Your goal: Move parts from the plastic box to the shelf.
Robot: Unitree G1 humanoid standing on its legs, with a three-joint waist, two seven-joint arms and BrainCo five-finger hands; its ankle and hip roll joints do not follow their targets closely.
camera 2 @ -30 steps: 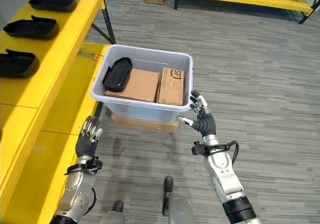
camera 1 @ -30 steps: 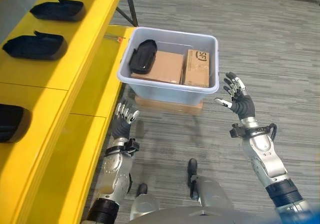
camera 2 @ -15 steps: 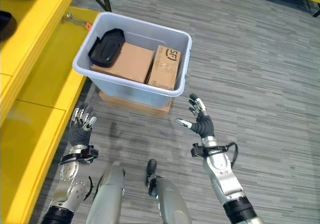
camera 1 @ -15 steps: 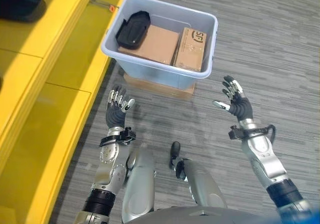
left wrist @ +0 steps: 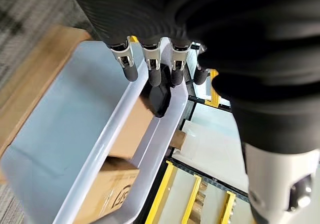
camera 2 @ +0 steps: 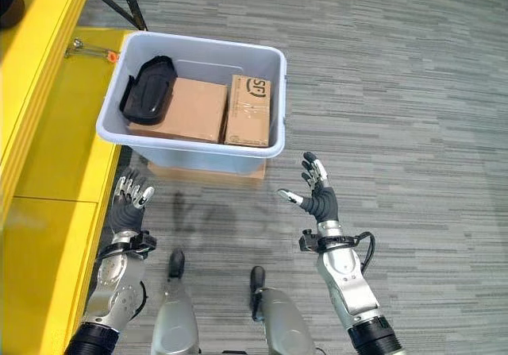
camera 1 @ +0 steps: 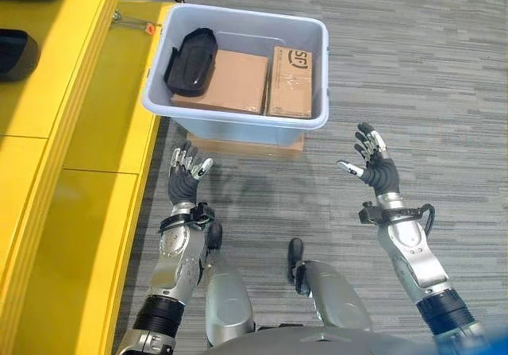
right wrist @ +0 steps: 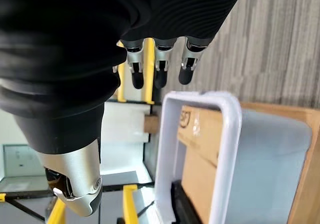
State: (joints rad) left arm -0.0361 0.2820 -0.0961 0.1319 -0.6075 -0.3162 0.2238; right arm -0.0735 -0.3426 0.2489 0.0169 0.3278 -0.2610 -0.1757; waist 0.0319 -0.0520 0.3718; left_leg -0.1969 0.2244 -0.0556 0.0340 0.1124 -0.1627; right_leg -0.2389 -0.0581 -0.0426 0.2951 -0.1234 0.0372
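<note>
Where cardboard boxes (camera 1: 238, 81) fill the plastic box (camera 1: 238, 121), a black part (camera 1: 190, 50) lies.

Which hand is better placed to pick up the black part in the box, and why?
Probably the left hand: open, below the plastic box's left end, where the black part lies. The open right hand is past the other end.

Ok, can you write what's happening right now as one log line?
left hand: open, empty | right hand: open, empty | black moulded part: in grey plastic box, on cardboard cartons

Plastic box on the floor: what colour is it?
Pale blue-grey plastic box, clearest in the left eye view.
</note>
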